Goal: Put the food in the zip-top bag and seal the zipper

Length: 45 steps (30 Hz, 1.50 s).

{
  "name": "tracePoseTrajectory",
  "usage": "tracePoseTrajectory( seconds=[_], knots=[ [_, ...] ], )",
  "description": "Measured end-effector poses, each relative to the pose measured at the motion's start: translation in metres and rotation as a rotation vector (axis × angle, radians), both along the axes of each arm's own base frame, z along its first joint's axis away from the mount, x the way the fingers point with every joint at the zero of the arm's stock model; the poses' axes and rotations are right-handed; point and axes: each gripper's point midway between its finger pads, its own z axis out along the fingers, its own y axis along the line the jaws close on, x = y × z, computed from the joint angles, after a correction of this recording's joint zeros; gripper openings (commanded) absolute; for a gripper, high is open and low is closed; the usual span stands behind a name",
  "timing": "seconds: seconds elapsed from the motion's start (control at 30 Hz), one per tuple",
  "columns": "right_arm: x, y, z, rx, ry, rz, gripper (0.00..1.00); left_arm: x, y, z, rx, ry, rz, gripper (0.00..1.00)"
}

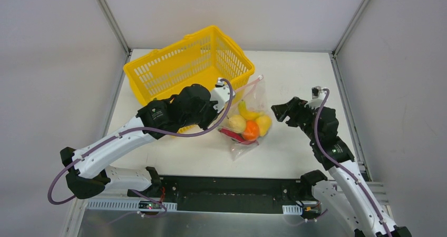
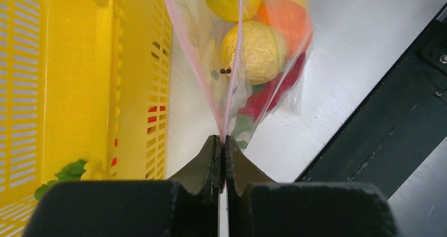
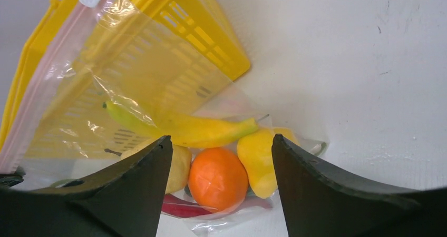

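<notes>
The left gripper (image 2: 222, 139) is clamped tight on one corner of the zip-top bag (image 2: 205, 52), pinching it at the pink zipper (image 3: 45, 79). The right gripper (image 3: 221, 138) stands wide apart and empty, facing the bag. The bag rests on the table (image 1: 295, 147), just beside the yellow basket (image 1: 179, 63). Held by a single pinch, the loaded film could slip free. A nudge from the right arm could also spill fruit, since the mouth looks unsealed. A banana (image 3: 211, 131), orange (image 3: 217, 176), lemon (image 2: 253, 52) and red chili (image 3: 179, 205) bulge the clear film.
</notes>
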Motion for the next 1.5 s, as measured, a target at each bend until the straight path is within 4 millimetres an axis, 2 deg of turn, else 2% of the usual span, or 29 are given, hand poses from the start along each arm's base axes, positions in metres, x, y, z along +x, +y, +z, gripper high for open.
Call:
tracePoseTrajectory(
  seconds=[0.43, 0.63, 0.8, 0.97, 1.27, 1.5],
  knots=[
    [-0.001, -0.007, 0.016, -0.106, -0.188, 0.039, 0.82, 0.001, 0.000, 0.000, 0.039, -0.037, -0.059, 0.00],
    [-0.007, 0.000, 0.010, -0.063, -0.143, 0.071, 0.83, 0.004, -0.002, 0.001, 0.057, -0.068, -0.086, 0.00],
    [-0.029, 0.014, -0.005, 0.036, -0.107, 0.155, 0.84, 0.006, -0.003, 0.002, 0.080, -0.099, -0.125, 0.00],
    [-0.038, 0.023, -0.001, 0.081, -0.101, 0.206, 0.85, 0.005, -0.005, 0.002, 0.103, -0.122, -0.180, 0.00],
    [-0.044, 0.023, -0.007, 0.083, -0.057, 0.215, 0.88, 0.001, -0.003, -0.001, 0.101, -0.141, -0.217, 0.00],
    [-0.046, 0.036, 0.026, 0.049, -0.102, 0.328, 0.93, -0.009, 0.015, 0.001, 0.120, -0.200, -0.273, 0.00]
  ],
)
